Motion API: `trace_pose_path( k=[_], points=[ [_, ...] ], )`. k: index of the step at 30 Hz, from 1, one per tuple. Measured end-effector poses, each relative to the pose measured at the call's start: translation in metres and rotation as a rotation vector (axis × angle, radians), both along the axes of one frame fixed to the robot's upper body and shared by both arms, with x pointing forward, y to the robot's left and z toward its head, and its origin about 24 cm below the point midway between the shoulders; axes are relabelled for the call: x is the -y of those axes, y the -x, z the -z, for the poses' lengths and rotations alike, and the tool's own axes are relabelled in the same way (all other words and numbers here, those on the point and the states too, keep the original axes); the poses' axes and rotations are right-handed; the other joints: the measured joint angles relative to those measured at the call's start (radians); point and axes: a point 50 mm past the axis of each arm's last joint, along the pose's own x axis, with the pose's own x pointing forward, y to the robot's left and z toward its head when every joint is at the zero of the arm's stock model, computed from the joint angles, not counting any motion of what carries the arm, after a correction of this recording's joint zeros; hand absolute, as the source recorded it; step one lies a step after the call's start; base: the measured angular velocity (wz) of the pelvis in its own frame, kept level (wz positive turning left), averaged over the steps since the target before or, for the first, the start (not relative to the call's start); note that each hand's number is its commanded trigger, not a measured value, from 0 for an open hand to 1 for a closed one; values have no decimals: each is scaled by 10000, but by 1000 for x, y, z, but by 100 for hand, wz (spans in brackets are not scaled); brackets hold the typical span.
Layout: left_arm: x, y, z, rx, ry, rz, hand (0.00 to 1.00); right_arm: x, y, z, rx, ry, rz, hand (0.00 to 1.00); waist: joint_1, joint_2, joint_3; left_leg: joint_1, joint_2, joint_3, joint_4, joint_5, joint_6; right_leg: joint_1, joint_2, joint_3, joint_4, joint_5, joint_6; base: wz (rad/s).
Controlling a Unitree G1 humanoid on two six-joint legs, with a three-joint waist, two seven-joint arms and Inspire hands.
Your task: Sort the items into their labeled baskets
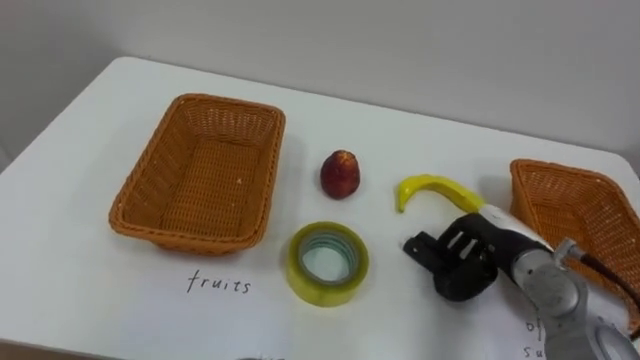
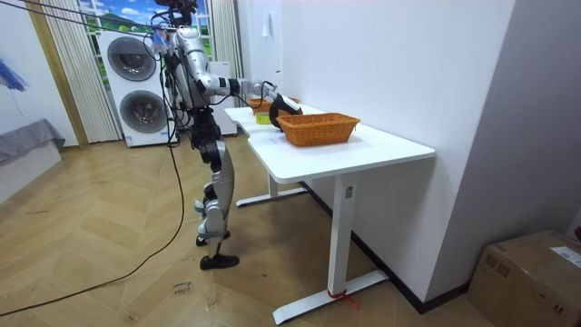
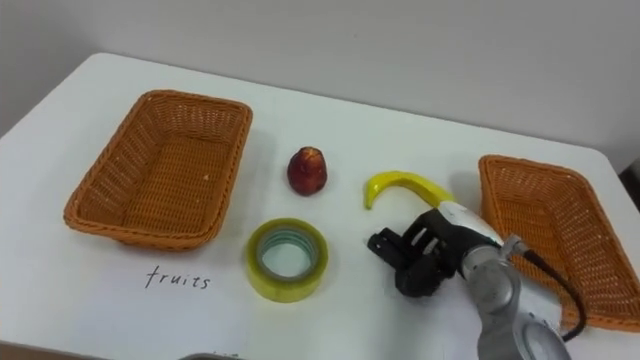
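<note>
- The robot stood upright at the long side of a white table (image 1: pixel 90 290), one arm stretched out over the top. In the room view a stack of two washing machines (image 2: pixel 136 77) stood behind it.
- A red fruit (image 1: pixel 340 174) sat near the middle of the table, outside both baskets.
- At its 9 o'clock lay an empty wicker basket (image 1: pixel 148 158). The handwritten word "fruits" (image 1: pixel 218 284) was on the tabletop just at that basket's 6 o'clock.
- At the red fruit's 6 o'clock lay a roll of yellow tape (image 1: pixel 327 294), flat on the table with its hole facing up, close to the basket's near corner but apart from it.
- At the fruit's 3 o'clock lay a banana (image 1: pixel 430 186) on the table, its curve arching towards 12 o'clock.
- The right hand (image 1: pixel 468 262) was down at the tabletop at about 5 o'clock of the banana. Its dark fingers (image 1: pixel 425 248) were loosely bent and pointed towards 9 o'clock, closed round a small black object.
- The banana's far end ran up against the back of that hand; I could not tell whether they touched.
- A second wicker basket (image 1: pixel 560 168) sat at the hand's 2 o'clock, by the table's edge, and what I could see of it was empty.
</note>
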Motion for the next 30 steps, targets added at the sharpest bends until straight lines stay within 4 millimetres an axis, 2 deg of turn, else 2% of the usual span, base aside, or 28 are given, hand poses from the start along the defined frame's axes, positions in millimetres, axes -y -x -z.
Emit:
trace_pose_path(
  k=[5, 8, 11, 15, 20, 26, 30],
  points=[
    [-1, 6, 0, 97, 7, -260, 0, -9, 2, -12, 703, -1461, -329, 100, -409, 176, 91, -77, -11, 51, -24, 5, 9, -118, -9, 62, 13, -1, 0, -3],
    [0, 10, 0, 213, 118, -395, 0, -11, -1, -27, 1531, -2021, -555, 100, -575, 208, 93, 7, -13, 97, -45, 16, 22, -118, -15, 121, 11, -1, 1, -7],
    [5, 17, 2, 248, 404, -594, 0, -8, -4, -44, 2609, -2604, -377, 100, -618, 172, 76, 4, -21, 126, -59, 20, 29, -142, -26, 121, 1, -2, 3, -1],
    [9, 29, 5, -175, 555, -762, 0, -3, -5, -57, 3559, -2924, 0, 100, -616, 71, 8, 14, -15, 155, -51, 20, 29, -125, -20, 127, -6, -3, 4, 0],
    [13, 40, 7, -533, 752, -936, 0, 0, -7, -65, 4661, -3284, 474, 100, -624, 61, 30, 16, -17, 150, -54, 18, 32, -78, -37, 118, -3, -2, 4, 0],
    [14, 43, 8, -628, 917, -968, 0, 2, -8, -70, 5477, -3651, 966, 100, -629, 148, 48, -23, -15, 135, -19, 19, 29, -81, -38, 100, -5, -2, 3, 0],
    [13, 42, 8, -535, 1028, -1192, 0, 11, -7, -76, 6109, -3629, 1487, 100, -628, 190, 64, -78, -29, 134, -6, 18, 31, -132, -54, 98, -6, -3, 3, 0]
  ],
)
